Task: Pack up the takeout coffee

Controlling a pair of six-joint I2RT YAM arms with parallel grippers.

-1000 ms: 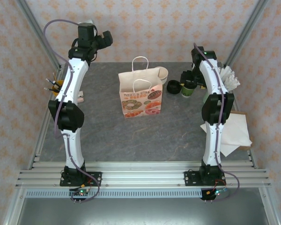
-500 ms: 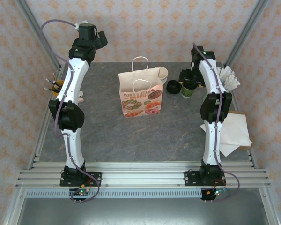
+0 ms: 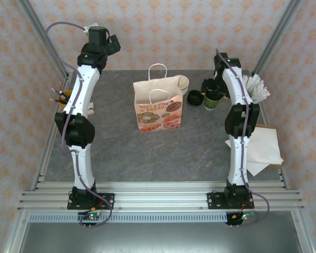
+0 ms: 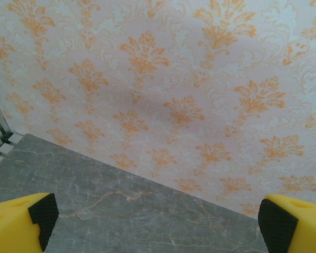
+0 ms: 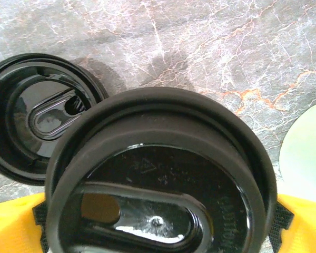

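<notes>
The left arm reaches from its base at the near left straight toward the far side, bent a little at the elbow, and its wrist is lifted high. The left claw is turned to the far right, and its yellow fingers stand wide apart. The right arm also stretches from near to far, almost straight. The right claw is low and turned to the left, with its jaws spread fully.

Takeout coffee runs off my bottom edge, its sides hidden from above; I can't tell whether the right fingers touch it
</notes>
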